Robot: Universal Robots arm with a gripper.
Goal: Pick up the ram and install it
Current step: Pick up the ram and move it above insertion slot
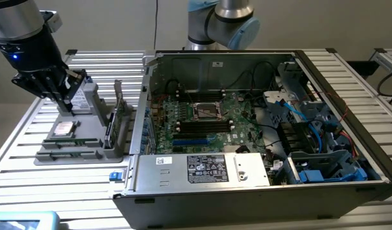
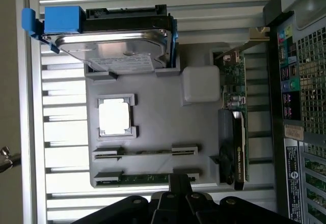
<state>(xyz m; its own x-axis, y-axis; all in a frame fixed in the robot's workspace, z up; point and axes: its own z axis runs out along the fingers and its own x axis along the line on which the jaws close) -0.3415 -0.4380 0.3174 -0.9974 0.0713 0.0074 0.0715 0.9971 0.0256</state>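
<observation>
Gripper w/ fingers pressed together, pinching nothing, hovering over gray parts tray, ram on edge in slot near tray's edge opposite hard drive, CPU between them, open PC case beside tray.

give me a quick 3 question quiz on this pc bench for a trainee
1. True or false: the ram is inside the case.
2. What lies on the holder between the hard drive and the ram? a) cpu b) fan c) screwdriver
3. Is the end effector open or shut?
Key: 1 false, it lies in the holder; 2 a; 3 shut.
</observation>
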